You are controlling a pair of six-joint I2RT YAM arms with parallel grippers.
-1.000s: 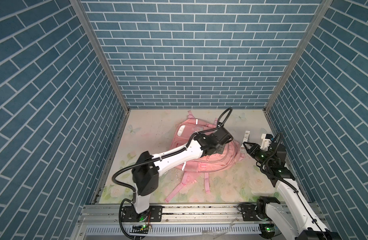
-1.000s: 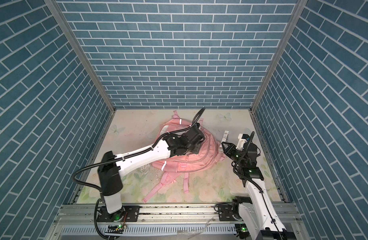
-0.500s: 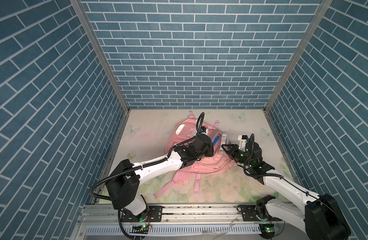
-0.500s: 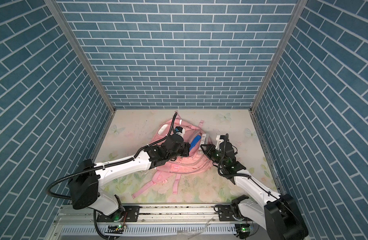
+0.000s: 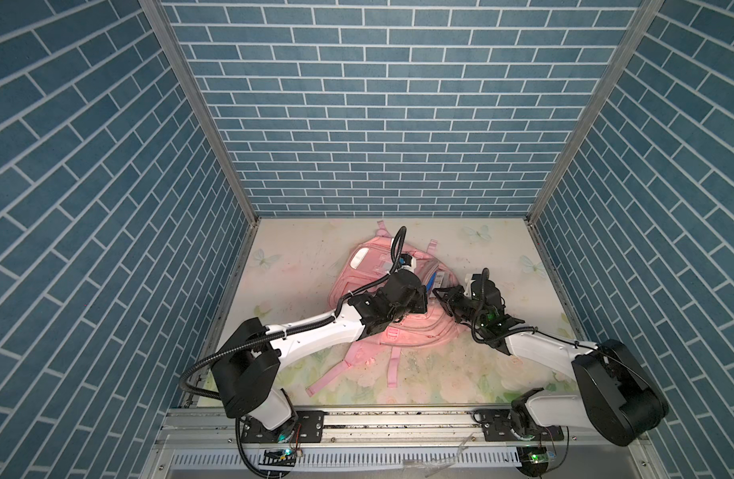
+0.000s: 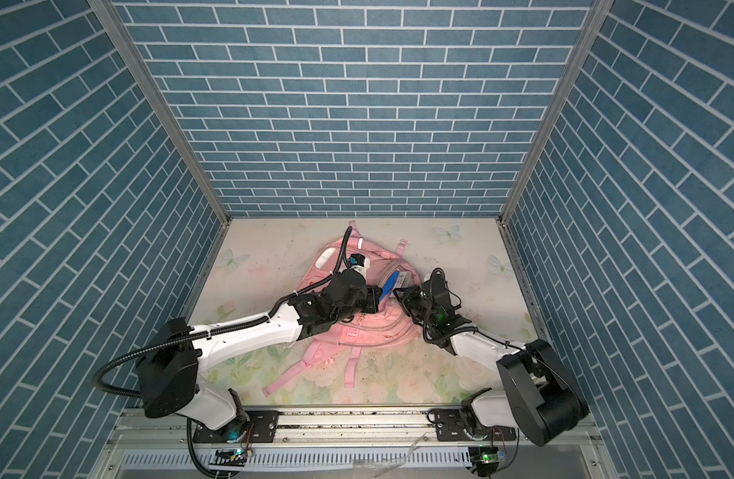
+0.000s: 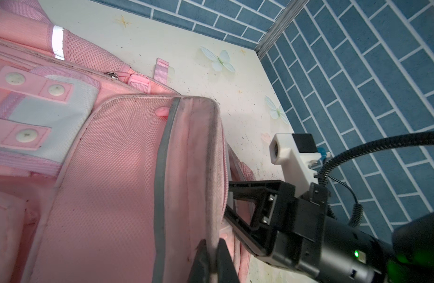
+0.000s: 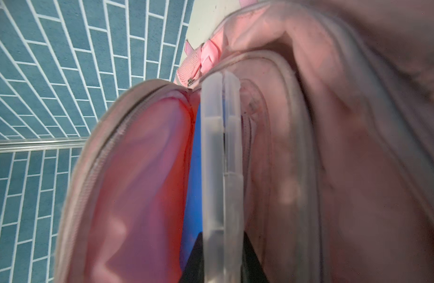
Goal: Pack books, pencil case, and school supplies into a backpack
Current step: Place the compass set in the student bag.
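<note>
Readable text: none in any view.
Backpack (image 7: 100, 171): plain pink fabric and mesh. The pale patch with snap studs carries no print that can be made out.
Clear plastic case (image 8: 221, 171): no lettering legible; the view is blurred.
Small pale label (image 5: 439, 276): in the backpack's open mouth, right side. It has dark marks in both top views, too small to read.

pink backpack (image 5: 419, 331) lies on floral tabletop (image 5: 299, 265).
</note>
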